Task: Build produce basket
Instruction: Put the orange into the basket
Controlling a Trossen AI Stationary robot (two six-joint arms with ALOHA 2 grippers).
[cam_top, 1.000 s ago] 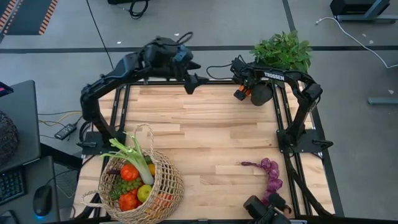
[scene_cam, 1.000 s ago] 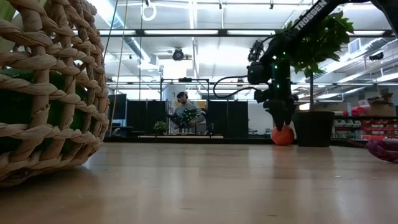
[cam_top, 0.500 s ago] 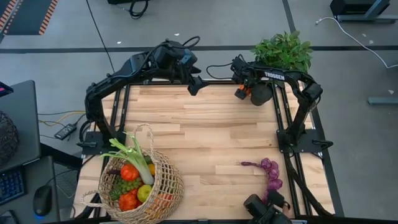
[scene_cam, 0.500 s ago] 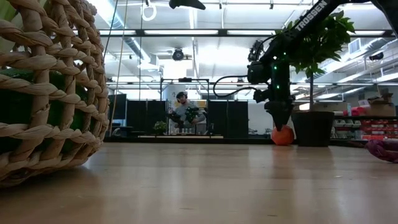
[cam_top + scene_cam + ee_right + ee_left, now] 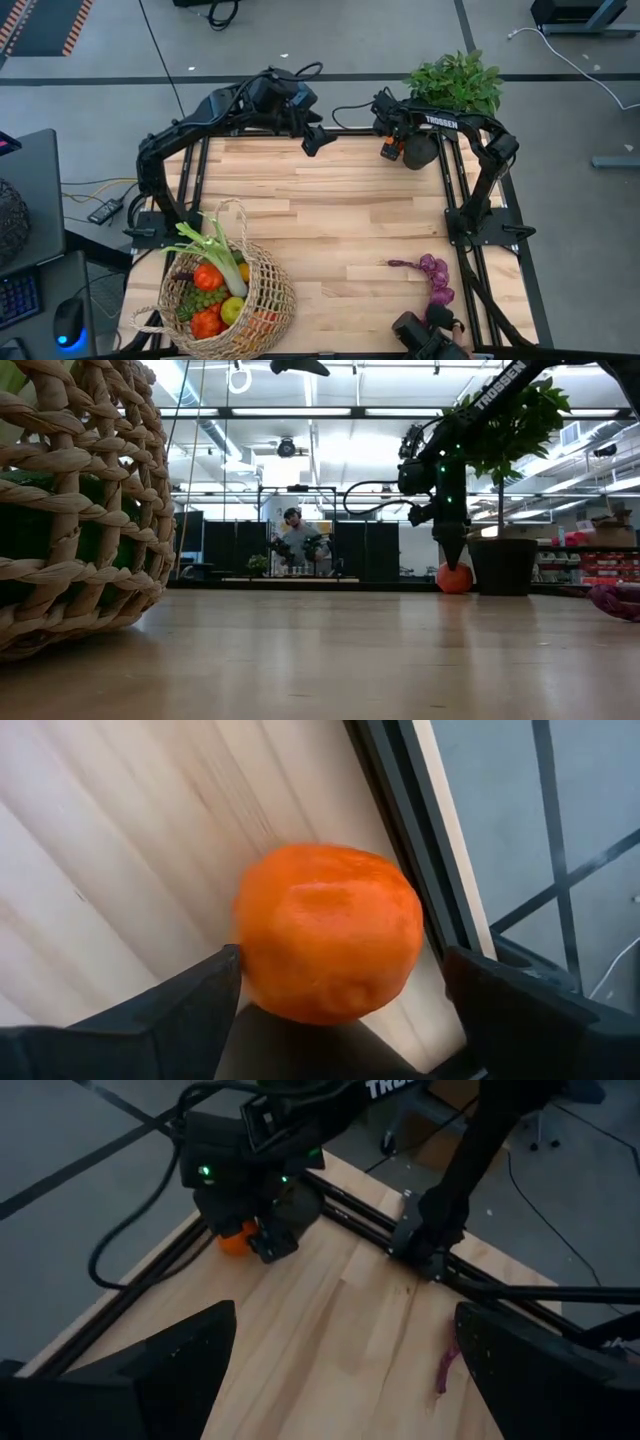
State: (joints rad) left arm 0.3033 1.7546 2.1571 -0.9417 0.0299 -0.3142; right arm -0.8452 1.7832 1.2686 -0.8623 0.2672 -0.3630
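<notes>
The tan wicker basket (image 5: 225, 295) stands at the table's near left corner, holding a leek, tomatoes, green grapes and other produce; its wall fills the low view's left (image 5: 80, 510). An orange (image 5: 328, 930) rests on the table at the far right corner (image 5: 455, 578). My right gripper (image 5: 340, 970) points down over it, open, one finger on either side (image 5: 392, 150). A string of red onions lies near the right front. My left gripper (image 5: 315, 140) hangs open, high above the far edge (image 5: 298, 366). My right gripper comes at the orange from above, with its fingers level with the orange's two sides. One fingertip (image 5: 225, 970) stands right against the orange's side (image 5: 250, 955), and the other (image 5: 465, 975) shows a small gap. I cannot tell whether my gripper touches the orange.
A leafy plant (image 5: 455, 82) in a black pot (image 5: 503, 565) stands just beyond the far right corner. Black frame rails (image 5: 400, 810) run close beside the orange. The table's middle (image 5: 340, 220) is bare wood. A dark device (image 5: 425, 335) sits at the near edge.
My right gripper has stayed over the orange and rolled about its own pointing line, so it now shows narrower in the low view. My left gripper has sunk a little, coming into the top of the low view.
</notes>
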